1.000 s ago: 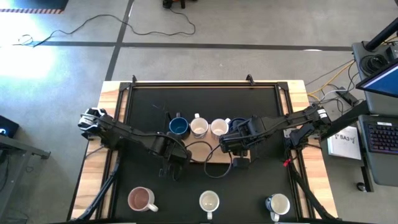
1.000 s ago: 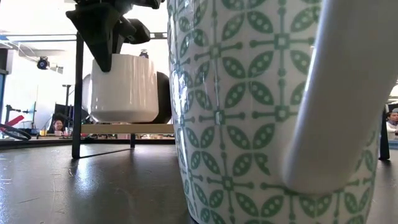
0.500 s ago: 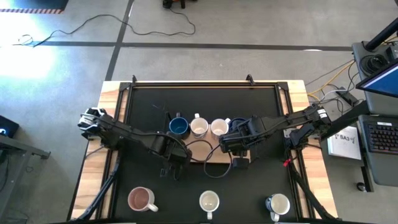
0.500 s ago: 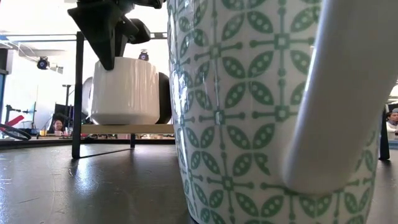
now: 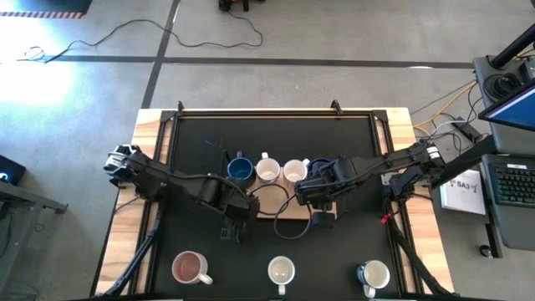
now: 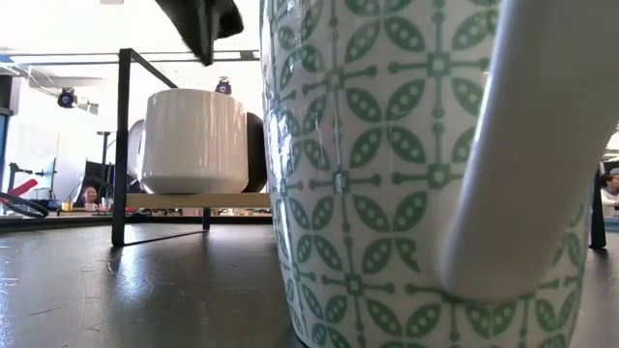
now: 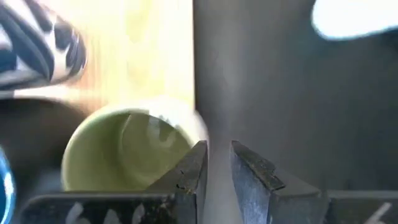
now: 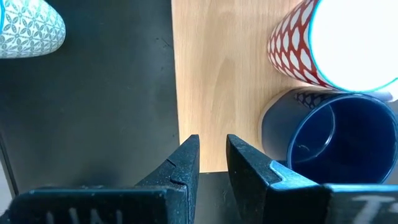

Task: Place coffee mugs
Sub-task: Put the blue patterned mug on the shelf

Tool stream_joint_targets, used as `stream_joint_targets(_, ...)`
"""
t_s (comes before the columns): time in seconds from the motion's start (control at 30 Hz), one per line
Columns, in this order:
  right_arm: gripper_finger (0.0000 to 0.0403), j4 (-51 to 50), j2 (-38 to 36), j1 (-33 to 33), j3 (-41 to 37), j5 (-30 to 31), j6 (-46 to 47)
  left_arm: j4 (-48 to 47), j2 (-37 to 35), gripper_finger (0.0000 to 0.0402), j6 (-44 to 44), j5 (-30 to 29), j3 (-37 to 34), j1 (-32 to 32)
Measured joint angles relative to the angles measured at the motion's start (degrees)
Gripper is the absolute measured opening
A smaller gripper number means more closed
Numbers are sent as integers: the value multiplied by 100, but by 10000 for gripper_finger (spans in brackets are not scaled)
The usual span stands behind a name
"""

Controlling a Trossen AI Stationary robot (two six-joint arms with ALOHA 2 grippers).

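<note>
High view: left gripper [image 5: 233, 227] over black table [image 5: 351, 142] centre, fingers slightly apart, empty, beside cream ceramic mug [image 7: 127, 152] at light wooden board [image 8: 217, 81] edge. Right gripper [image 5: 320, 219] narrow gap, empty, at board's other end. Lift straight up, avoid clipping rim.

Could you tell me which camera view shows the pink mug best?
The high view: the pink mug stands whole at the picture's lower left. The low and wrist views show none of it.
</note>
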Motion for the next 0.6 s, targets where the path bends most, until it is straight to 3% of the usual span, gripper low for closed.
stream_joint_targets(0.17,68,-91,0,50,0,-4,68,759,0,53,137,-100,0,-325)
stream_joint_targets(0.37,68,-324,-3,98,-113,7,336,1390,17,53,273,-752,-40,-704)
stream_joint_targets(0.6,68,-320,-348,375,-847,198,813,1921,-16,53,443,-1205,-216,-819)
